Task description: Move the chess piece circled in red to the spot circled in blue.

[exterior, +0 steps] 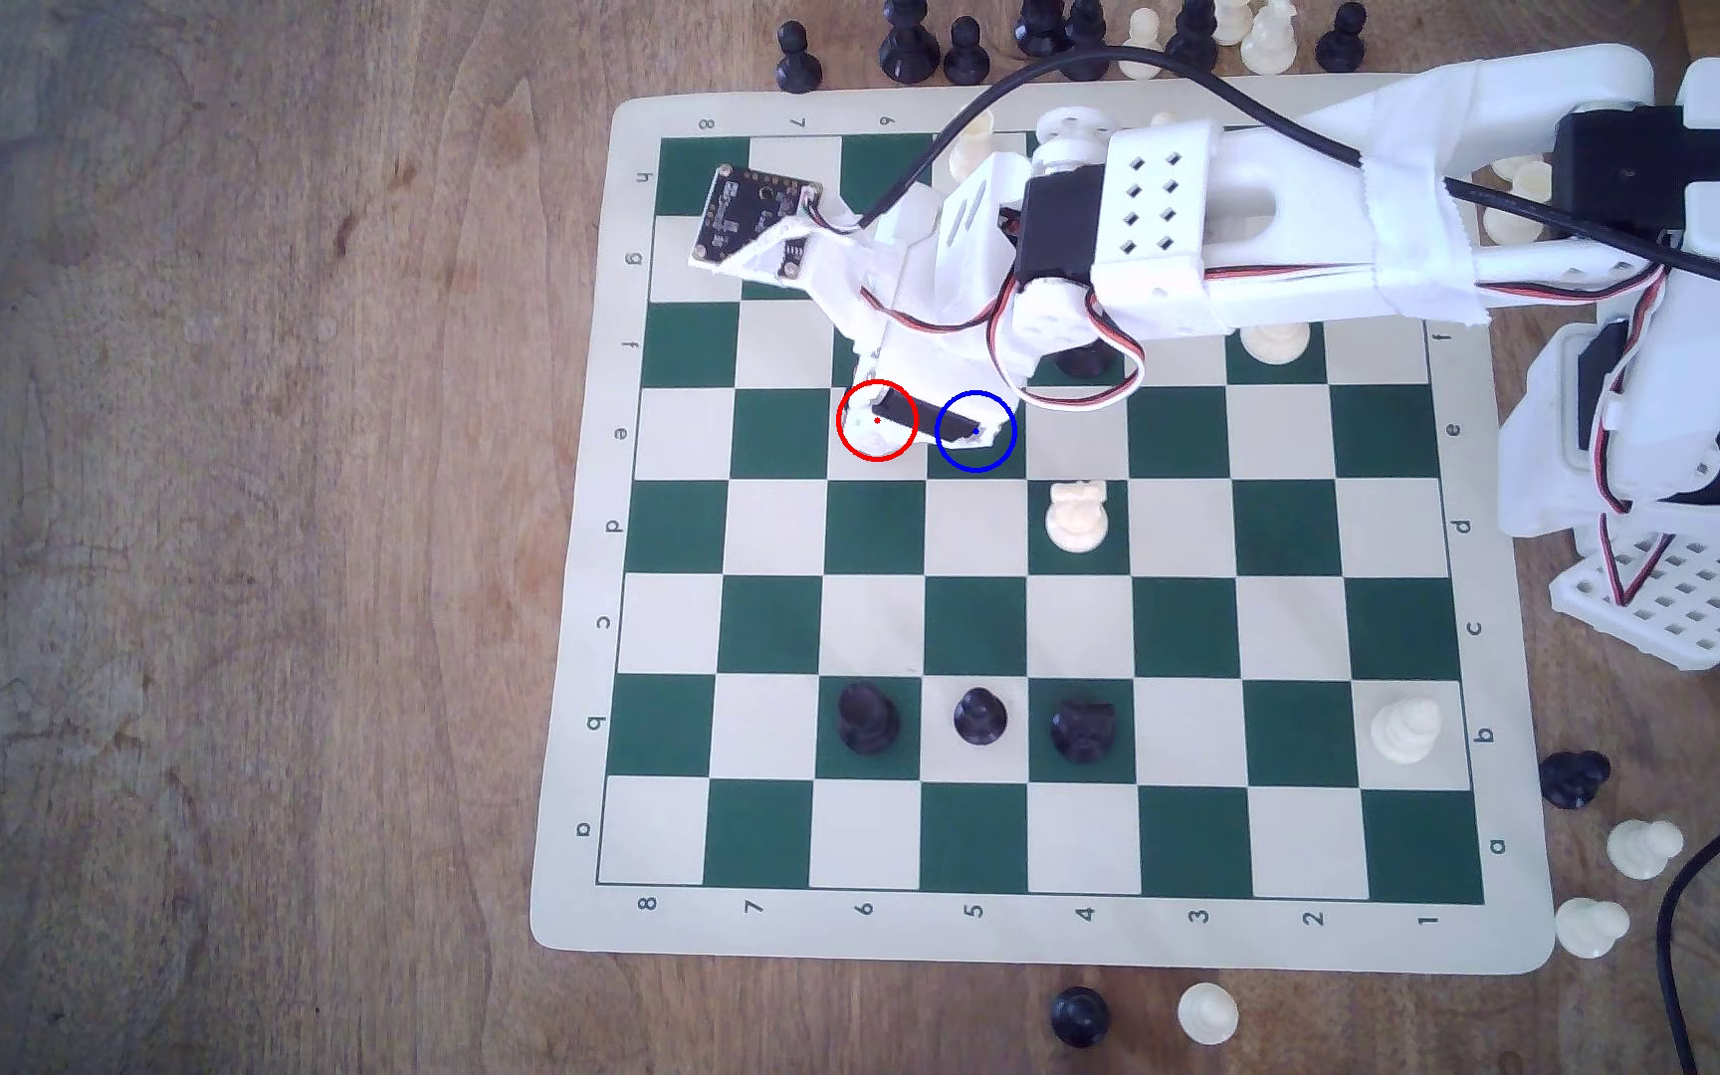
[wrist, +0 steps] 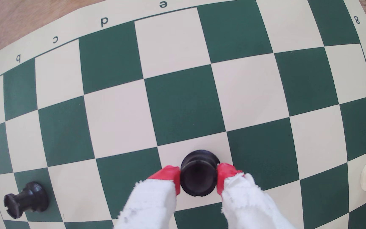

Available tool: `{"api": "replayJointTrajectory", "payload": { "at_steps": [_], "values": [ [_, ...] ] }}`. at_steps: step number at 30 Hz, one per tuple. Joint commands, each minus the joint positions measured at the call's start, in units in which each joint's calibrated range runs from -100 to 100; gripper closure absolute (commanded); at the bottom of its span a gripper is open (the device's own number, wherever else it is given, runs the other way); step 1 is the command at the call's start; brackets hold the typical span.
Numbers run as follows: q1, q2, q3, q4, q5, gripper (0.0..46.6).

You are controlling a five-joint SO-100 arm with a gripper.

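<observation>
Black rook (wrist: 198, 174): clamped between the gripper (wrist: 198, 179) fingertips (wrist: 169, 176).
Held upright, axis vertical, base on a cream square; hidden beneath the arm in the exterior view.

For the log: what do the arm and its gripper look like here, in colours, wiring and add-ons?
The arm is white printed plastic with black servo blocks, a perforated bracket, white tape wraps and thin red, white and black wires. A thick black cable arcs over it. A small dark circuit-board camera module sits near the wrist. The gripper has fingers with red tips, wrapped behind in frayed white tape.
</observation>
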Motion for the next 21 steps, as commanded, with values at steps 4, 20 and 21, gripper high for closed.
{"api": "replayJointTrajectory", "payload": {
  "at_steps": [4, 20, 21],
  "values": [
    [0.08, -0.9, -4.15, -0.83, -0.15, 45.5],
    [-0.23, -26.45, 15.61, -4.77, 1.32, 46.4],
    [-0.39, -28.41, 18.15, -4.77, 1.51, 46.4]
  ]
}}
